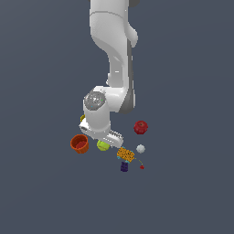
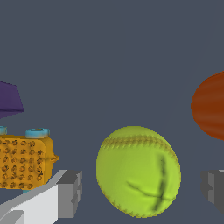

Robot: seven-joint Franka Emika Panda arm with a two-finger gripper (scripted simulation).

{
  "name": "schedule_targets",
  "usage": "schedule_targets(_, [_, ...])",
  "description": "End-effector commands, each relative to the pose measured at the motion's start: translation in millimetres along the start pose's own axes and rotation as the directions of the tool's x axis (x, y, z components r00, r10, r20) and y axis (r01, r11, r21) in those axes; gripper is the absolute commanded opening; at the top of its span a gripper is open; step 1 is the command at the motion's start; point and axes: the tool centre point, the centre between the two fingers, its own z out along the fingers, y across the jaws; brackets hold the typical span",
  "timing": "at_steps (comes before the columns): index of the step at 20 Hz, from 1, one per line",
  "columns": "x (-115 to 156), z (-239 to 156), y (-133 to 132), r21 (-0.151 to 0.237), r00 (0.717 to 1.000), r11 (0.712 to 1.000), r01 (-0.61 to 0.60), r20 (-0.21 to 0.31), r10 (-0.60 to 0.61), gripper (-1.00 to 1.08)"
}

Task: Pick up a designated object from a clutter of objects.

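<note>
- We see the white robot arm (image 1: 112, 68) reaching down over the dark grey surface (image 1: 41, 192).
- Its jaws stand wide open, their grey pads (image 2: 70, 192) either side of the yellow-green ball (image 2: 138, 171), gripping nothing.
- The orange-red cup (image 1: 79, 143) sits just beside the ball.
- The orange patterned box (image 1: 125, 155) lies on the ball's other side.

Yellow-green ball (image 2: 138, 171) matt and slightly fuzzy-looking with stitched seams and dark creases, orange box (image 2: 24, 162) rough with a dotted pattern, purple block (image 2: 8, 99) smooth and flat, orange-red cup (image 2: 211, 106) finely ribbed, grey finger pads (image 2: 70, 193) matt, arm casing (image 1: 112, 41) smooth white plastic
</note>
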Motion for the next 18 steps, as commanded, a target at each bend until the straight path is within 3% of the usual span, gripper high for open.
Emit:
schedule_targets(1, [0, 12, 0, 0.000, 1.000, 1.000, 0.000, 0.000, 0.000, 1.00])
schedule_targets(7, [1, 22, 0, 0.000, 1.000, 1.000, -0.001, 0.000, 0.001, 1.00])
schedule_targets(8, [1, 22, 0, 0.000, 1.000, 1.000, -0.001, 0.000, 0.001, -1.00])
schedule_targets(18, [0, 21, -1, 0.000, 1.000, 1.000, -0.001, -0.001, 0.001, -1.00])
